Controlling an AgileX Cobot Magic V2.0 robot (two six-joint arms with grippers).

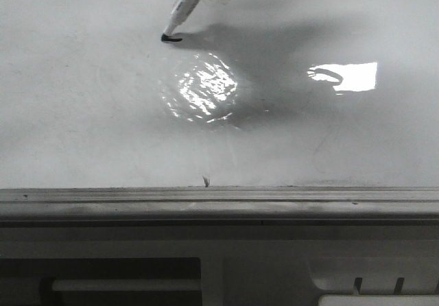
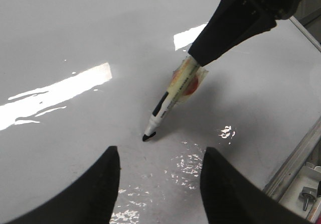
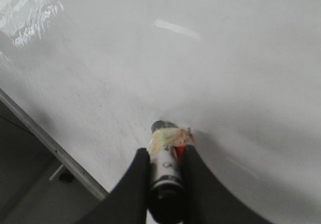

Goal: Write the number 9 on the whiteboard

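Item: marker [image 1: 186,7], clamped between the fingers of the right tool [image 3: 165,184], long axis tilted, tip touching the whiteboard [image 1: 82,114]. Number 9 [image 1: 171,38]: only a short black dash showed at the tip, far from the grey rail [image 1: 219,199]; the loop and tail were judged to remain. Left tool [image 2: 158,184]: spread wide, empty, hovering just beside the tip, but not the writing arm.

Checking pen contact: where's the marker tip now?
Front view: marker tip touches the whiteboard upper left of centre, above the glare patch, on a short black stroke.
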